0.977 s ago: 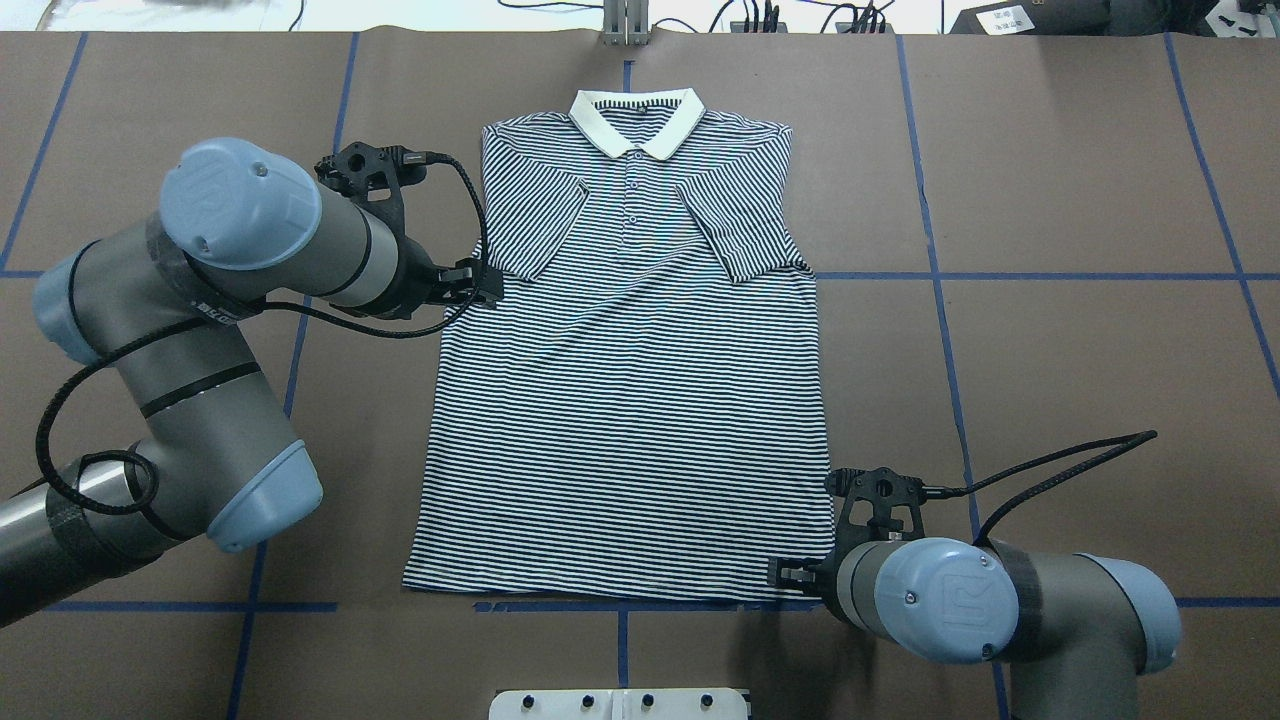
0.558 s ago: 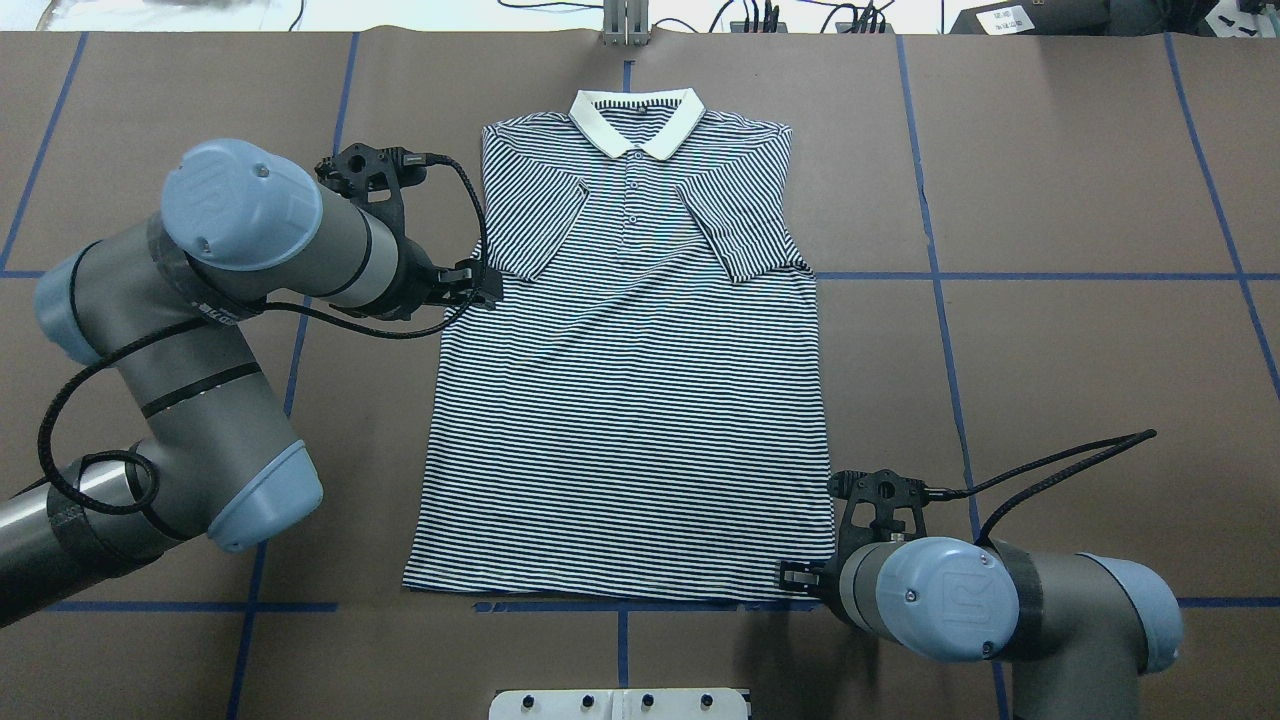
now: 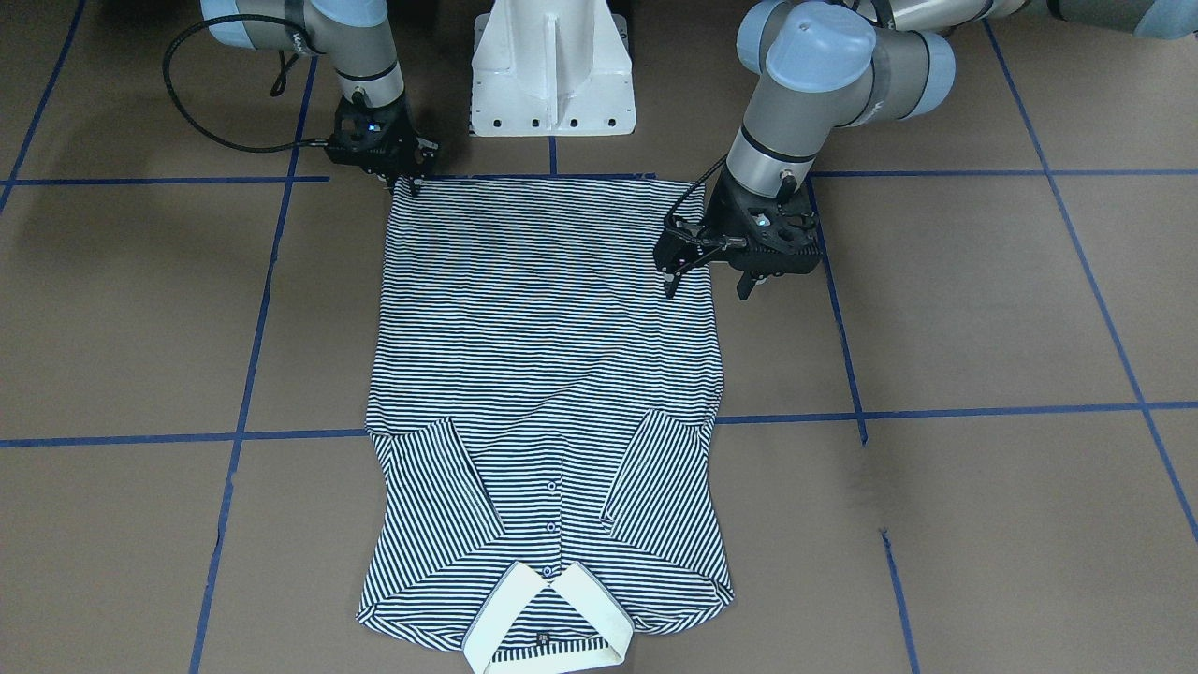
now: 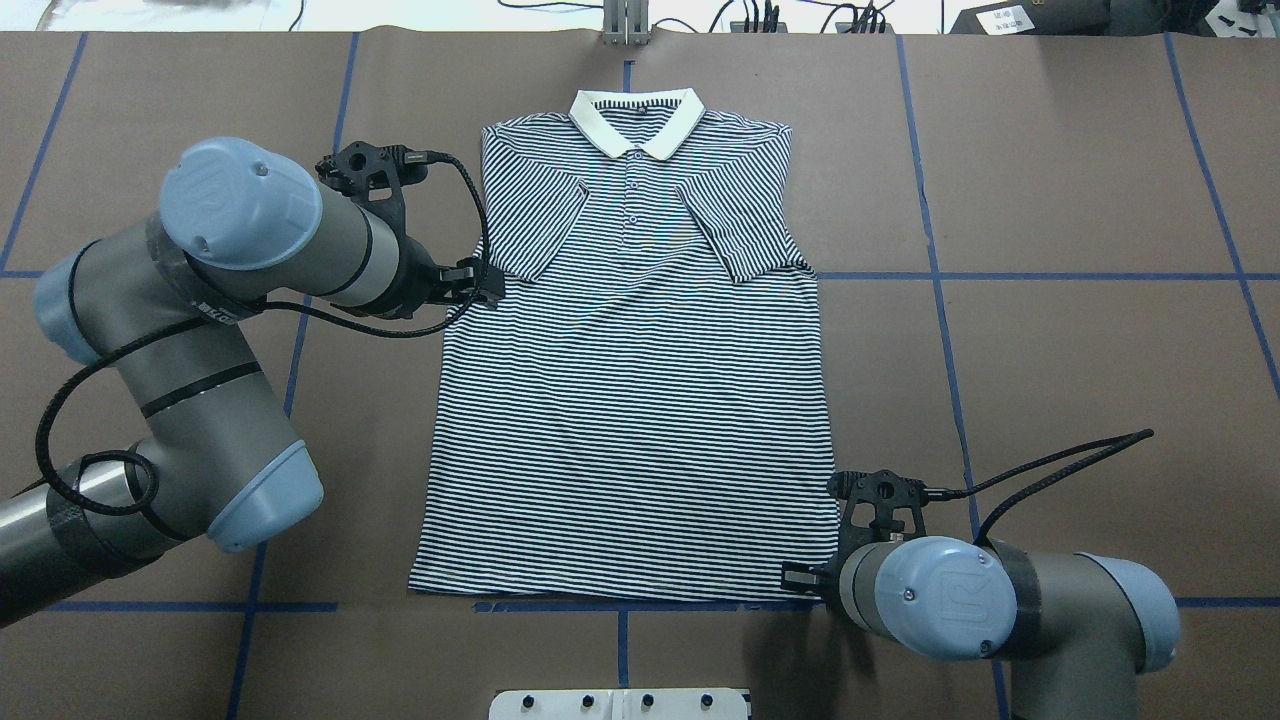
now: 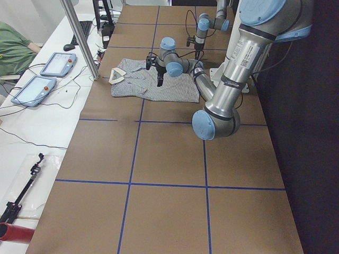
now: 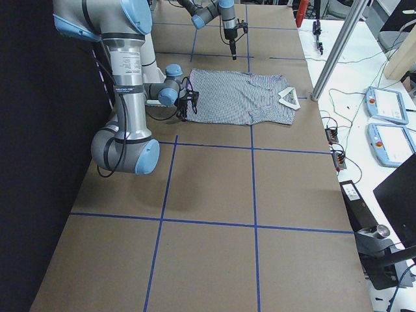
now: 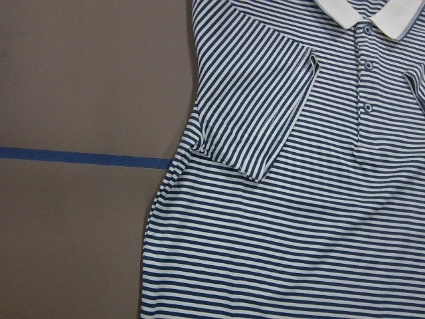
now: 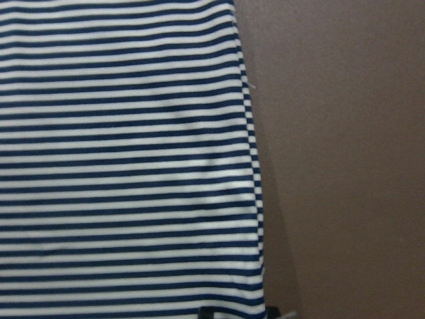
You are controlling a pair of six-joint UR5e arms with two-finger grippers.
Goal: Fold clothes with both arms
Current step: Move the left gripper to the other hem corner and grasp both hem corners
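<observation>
Lying flat on table, collar away from robot base, polo shirt is seemingly being pinched at its right hem corner by right gripper, jaws narrow. Left gripper is being posed wide across shirt's left side edge, just below folded-in sleeve, nothing gripped. Risks being judged:
- only top layer being caught on closing, lower layer being left behind
- cloth being dragged askew by uneven lift
- tucked sleeves being shaken open
</observation>
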